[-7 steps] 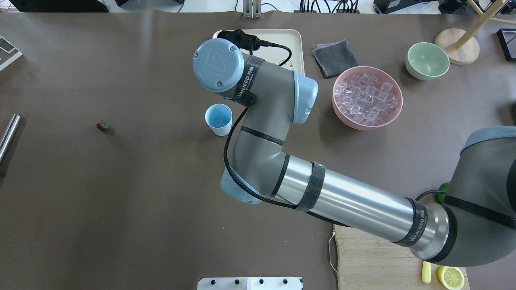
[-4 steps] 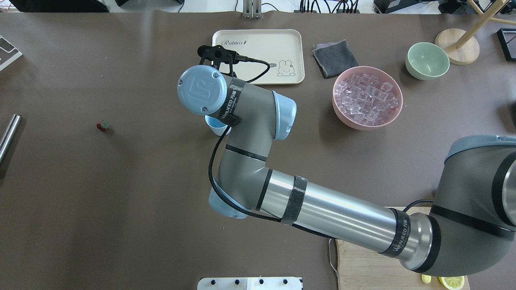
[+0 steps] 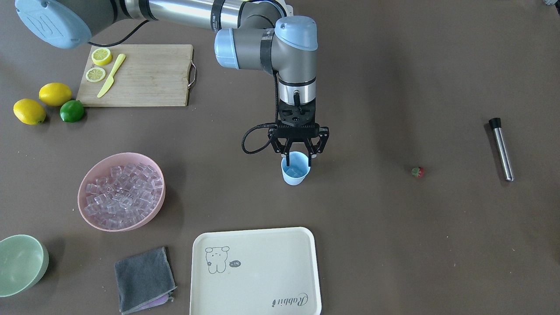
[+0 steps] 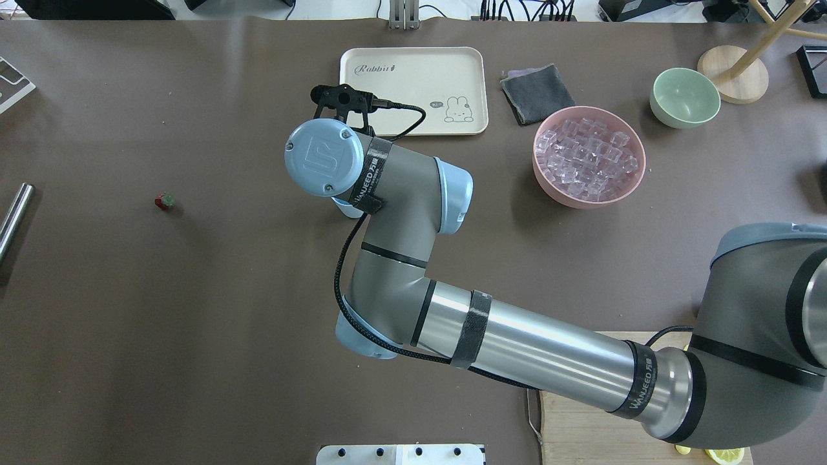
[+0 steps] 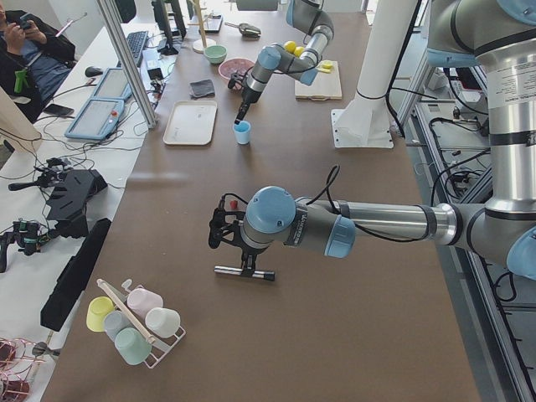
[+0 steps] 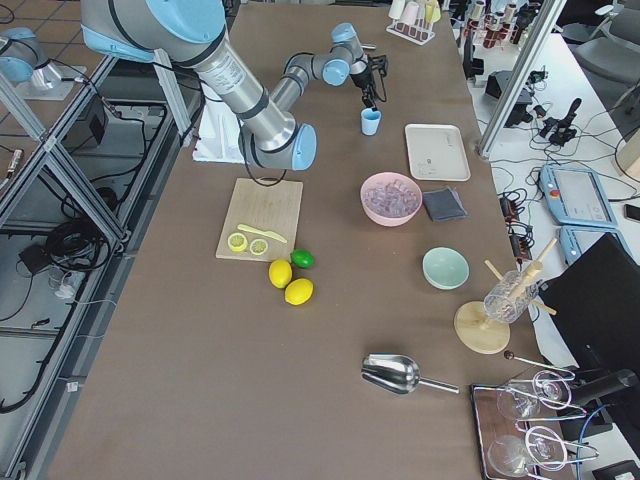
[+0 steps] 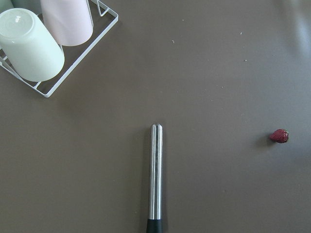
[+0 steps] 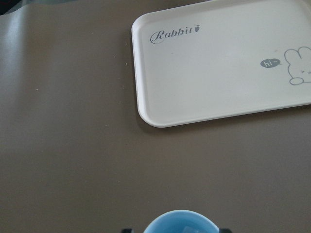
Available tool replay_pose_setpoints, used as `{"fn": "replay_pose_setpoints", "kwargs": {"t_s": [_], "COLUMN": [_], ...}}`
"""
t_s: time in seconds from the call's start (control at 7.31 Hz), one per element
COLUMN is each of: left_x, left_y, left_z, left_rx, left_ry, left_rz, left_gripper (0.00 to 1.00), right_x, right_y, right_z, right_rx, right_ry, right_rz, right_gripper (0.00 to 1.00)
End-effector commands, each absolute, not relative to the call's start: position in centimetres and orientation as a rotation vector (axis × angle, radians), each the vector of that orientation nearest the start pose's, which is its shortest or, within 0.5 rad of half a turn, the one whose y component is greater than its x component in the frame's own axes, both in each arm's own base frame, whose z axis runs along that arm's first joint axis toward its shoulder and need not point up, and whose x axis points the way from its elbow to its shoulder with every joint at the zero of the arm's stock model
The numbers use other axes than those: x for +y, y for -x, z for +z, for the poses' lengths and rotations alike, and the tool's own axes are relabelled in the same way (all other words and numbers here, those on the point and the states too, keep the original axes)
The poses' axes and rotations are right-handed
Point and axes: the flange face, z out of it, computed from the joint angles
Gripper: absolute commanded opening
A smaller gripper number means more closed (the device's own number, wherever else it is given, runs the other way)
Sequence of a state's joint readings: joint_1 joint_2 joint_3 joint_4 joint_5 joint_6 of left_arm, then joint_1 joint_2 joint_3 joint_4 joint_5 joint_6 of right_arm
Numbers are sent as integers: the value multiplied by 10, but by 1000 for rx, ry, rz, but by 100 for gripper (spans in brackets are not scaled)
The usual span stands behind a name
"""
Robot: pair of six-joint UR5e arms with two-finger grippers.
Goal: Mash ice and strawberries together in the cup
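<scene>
Over mid-table, the right gripper (image 3: 299,154) hangs at the blue cup (image 3: 295,175), jaws half open and still parting at its rim. The strawberry (image 3: 418,172) lies alone, well off towards the metal rod (image 3: 501,150). Ice (image 3: 121,192) fills the pink bowl (image 3: 127,226). The left gripper (image 5: 219,231) hovers above that rod, and whether its jaws are apart, I cannot tell.

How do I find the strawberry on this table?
On the brown table, find the light blue cup under the right gripper. Between it and the shiny metal rod lies the strawberry, alone. It is the only tiny red thing, with a green cap.
</scene>
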State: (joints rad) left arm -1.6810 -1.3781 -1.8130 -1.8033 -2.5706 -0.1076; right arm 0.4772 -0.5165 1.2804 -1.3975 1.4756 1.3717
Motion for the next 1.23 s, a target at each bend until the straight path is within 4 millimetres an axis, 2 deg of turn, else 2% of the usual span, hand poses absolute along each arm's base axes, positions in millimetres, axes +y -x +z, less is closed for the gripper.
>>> {"fn": "replay_pose_setpoints", "kwargs": {"t_s": [0.0, 0.14, 0.27, 0.41, 0.55, 0.68, 0.82, 0.96, 1.09], "left_x": [-419, -423, -429, -443, -451, -475, -504, -533, -548], "left_y": [96, 95, 94, 87, 67, 51, 8, -31, -66], "left_z": [577, 574, 571, 561, 555, 544, 526, 501, 478], "left_rx": [985, 983, 984, 993, 1003, 946, 909, 897, 870], "left_ry": [-263, -259, -253, -231, -191, -190, -166, -152, -164], "left_rz": [-67, -80, -87, -122, -128, -139, -132, -143, -135], "left_gripper": [99, 99, 99, 99, 99, 99, 99, 99, 99], "right_x": [-529, -547, -578, -615, -634, -646, -655, -654, -630], "right_y": [593, 552, 493, 426, 354, 273, 205, 132, 67], "right_z": [92, 139, 182, 223, 286, 334, 373, 426, 485], "right_rx": [-879, -863, -837, -836, -853, -817, -814, -809, -842], "right_ry": [-324, -316, -328, -286, -247, -305, -318, -323, -314], "right_rz": [264, 180, 117, 39, -77, -138, -210, -243, -284], "right_gripper": [100, 100, 100, 100, 100, 100, 100, 100, 100]}}
